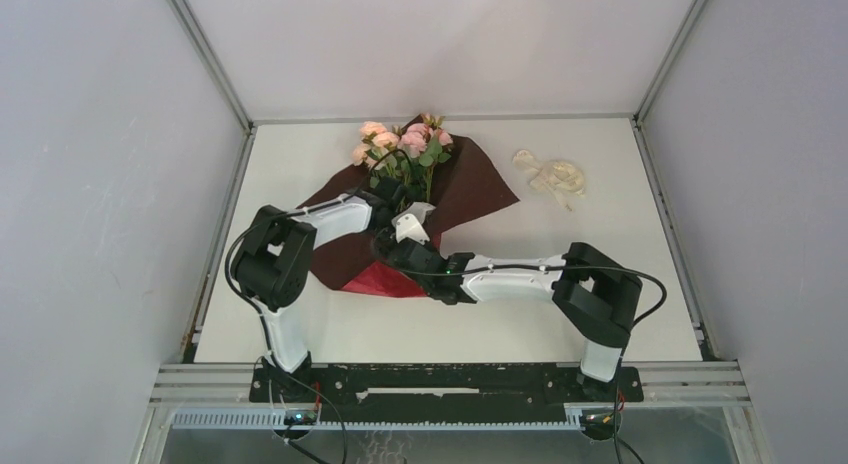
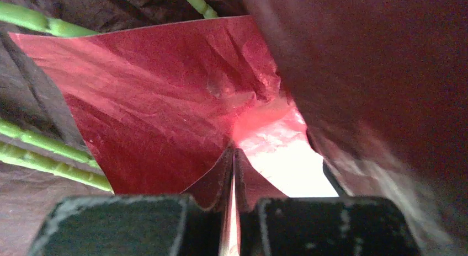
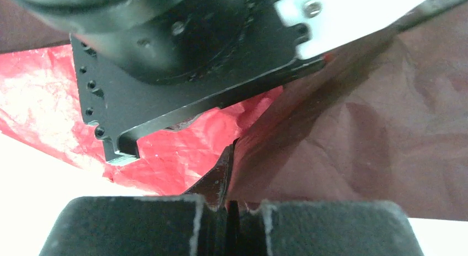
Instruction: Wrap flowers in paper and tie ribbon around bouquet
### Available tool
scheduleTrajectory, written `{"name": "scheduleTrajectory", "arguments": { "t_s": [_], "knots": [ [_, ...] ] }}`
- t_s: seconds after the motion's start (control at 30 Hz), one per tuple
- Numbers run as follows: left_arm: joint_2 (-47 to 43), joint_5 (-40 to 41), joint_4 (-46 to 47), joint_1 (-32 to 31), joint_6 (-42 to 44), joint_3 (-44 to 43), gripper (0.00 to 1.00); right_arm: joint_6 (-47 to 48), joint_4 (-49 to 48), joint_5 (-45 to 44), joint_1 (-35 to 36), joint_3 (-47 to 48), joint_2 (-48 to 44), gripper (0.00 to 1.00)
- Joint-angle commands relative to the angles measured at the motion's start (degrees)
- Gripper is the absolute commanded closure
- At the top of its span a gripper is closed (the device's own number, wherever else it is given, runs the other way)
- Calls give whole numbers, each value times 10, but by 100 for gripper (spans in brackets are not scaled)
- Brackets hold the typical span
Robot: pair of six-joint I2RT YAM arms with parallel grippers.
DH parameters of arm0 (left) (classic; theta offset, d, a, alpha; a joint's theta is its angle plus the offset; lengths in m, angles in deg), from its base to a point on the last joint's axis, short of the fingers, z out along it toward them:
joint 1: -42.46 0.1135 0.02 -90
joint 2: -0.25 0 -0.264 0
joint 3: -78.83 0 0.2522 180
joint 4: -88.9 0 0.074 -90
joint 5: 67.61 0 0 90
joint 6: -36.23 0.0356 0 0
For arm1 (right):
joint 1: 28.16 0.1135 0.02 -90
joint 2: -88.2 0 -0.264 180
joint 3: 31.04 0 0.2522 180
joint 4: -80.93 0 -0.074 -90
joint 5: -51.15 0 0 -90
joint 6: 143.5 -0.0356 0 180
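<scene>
Top external view first: the paper point(image 1: 470, 189) lies spread out on the table point(image 1: 497, 151), partly lifted. It looks dark maroon on top, with a brighter red patch folded up at its near edge. The flowers point(image 1: 403, 142) lie right on the paper, pink heads bunched at its far corner and the green stems running down toward its middle. Off the paper's right side, well apart from it, the ribbon point(image 1: 553, 176) sits in a loose curly heap.

Now the arms. The left pincer point(image 1: 392, 202) reaches in over the paper's left part, close to the stems. The right pincer point(image 1: 398, 250) comes in along the paper's near edge, just beside that bright red patch.

Left wrist view is pretty clear: the left pincer point(image 2: 234, 212) is closed down narrow, with a thin upright fold of the paper pinched between its fingers. A crinkly red flap fans out past it, and a few green stems point(image 2: 49, 162) show at the flap's left side.

Right wrist view is the same deal. The right pincer point(image 3: 229, 212) is clamped narrow on a ridge of the paper, bright red to the ridge's left and dark maroon to its right. The left arm point(image 3: 182, 63) hangs just above that ridge, filling the top of the view.
</scene>
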Motion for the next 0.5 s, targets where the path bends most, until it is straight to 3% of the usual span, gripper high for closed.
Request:
{"name": "scheduleTrajectory", "arguments": {
  "t_s": [0.0,0.23,0.47],
  "knots": [
    [23,-23,5,17,-5,-6,91,57,-50,49,5,22,22,95],
    [-1,-120,14,51,-18,-3,72,62,-89,79,0,22,70,95],
    [-30,-149,9,92,-33,-11,46,62,-77,87,1,22,101,95]
  ]
}}
